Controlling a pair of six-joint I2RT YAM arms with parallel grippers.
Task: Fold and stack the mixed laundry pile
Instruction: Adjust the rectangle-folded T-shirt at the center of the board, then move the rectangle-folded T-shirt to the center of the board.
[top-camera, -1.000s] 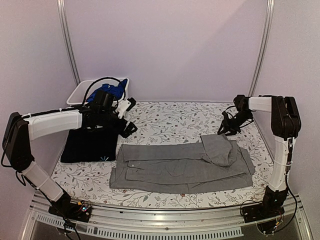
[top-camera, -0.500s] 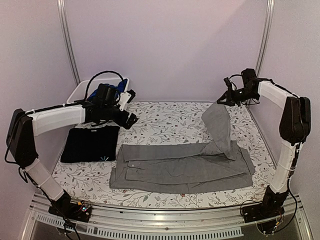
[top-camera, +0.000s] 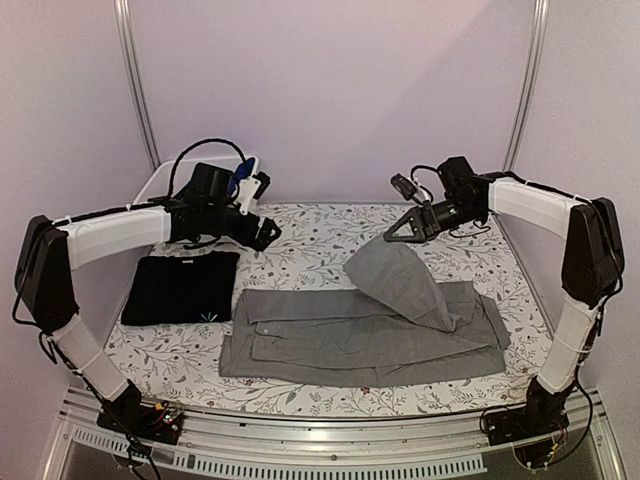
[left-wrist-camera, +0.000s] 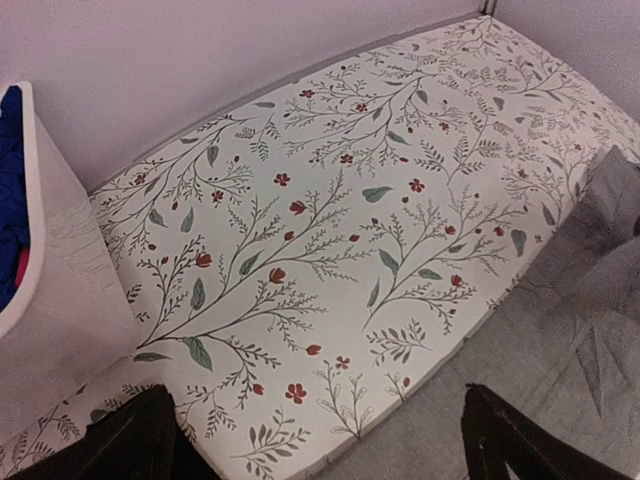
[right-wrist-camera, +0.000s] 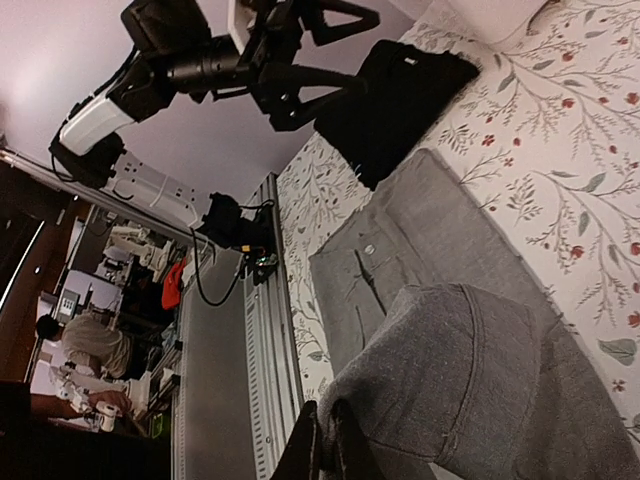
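Note:
A grey garment (top-camera: 350, 340) lies spread across the front of the floral table, buttons showing near its left end. My right gripper (top-camera: 396, 236) is shut on its right end and holds that part (top-camera: 400, 278) up over the middle; the pinched grey fold (right-wrist-camera: 450, 370) fills the right wrist view above the gripper (right-wrist-camera: 322, 445). A folded black T-shirt (top-camera: 180, 288) with a small light mark lies at the left. My left gripper (top-camera: 266, 235) hovers open behind it over bare table, nothing between its fingers (left-wrist-camera: 130, 440). A blue garment (top-camera: 241, 180) sits in the bin.
A white plastic bin (top-camera: 160, 186) stands at the back left corner, its wall (left-wrist-camera: 50, 290) close to my left gripper. Purple walls enclose the back and both sides. The table's metal rail (top-camera: 320, 440) runs along the front edge.
My right gripper shut on the grey garment's right end, lifted it at the back right, then carried it left over the middle. My left gripper rose slightly toward the back.

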